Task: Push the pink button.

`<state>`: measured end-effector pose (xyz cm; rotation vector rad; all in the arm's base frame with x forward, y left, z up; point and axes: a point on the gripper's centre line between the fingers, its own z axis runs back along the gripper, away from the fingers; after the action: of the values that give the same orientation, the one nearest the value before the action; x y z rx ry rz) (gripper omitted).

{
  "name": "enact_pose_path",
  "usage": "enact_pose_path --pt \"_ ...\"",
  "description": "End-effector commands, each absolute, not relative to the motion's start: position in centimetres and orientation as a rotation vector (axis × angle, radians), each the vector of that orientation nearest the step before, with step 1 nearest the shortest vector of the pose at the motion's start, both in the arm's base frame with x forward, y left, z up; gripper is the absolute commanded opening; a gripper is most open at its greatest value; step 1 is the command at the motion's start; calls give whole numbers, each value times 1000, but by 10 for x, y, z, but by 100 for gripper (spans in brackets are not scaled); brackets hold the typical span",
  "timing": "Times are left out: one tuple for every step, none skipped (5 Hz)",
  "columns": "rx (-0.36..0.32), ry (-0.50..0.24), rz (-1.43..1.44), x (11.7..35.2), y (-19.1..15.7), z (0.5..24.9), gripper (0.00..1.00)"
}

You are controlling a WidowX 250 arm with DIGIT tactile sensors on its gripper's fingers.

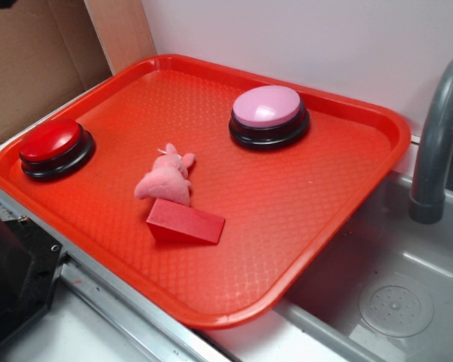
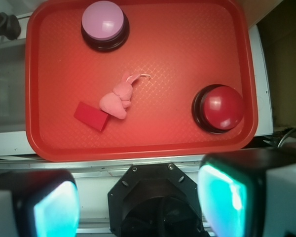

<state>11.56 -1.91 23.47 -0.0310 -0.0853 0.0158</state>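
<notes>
I am at the approach step: my end effector is spread and empty, high above the tray; next I must descend onto the pink button.

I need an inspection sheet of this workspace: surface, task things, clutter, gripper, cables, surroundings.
Surface: red tray, partly overhanging a grey sink.
Task things: pink button upright near the tray's far edge, untouched.
Clutter: red button, pink plush toy touching a red wedge block.
Gripper: gripper open, off the tray, fingers apart.
Cables: one at the wrist view's right edge.
Surroundings: grey faucet, cardboard, white wall.
</notes>
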Motion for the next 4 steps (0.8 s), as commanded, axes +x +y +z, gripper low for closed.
enact_pose_path --pt "-31 -85 16 116 -19 235 100" --pt "-14 -66 -22 164 -29 194 100" --pt "2 -94 -39 212 -49 164 100" --pt "6 -54 -37 251 -63 135 100"
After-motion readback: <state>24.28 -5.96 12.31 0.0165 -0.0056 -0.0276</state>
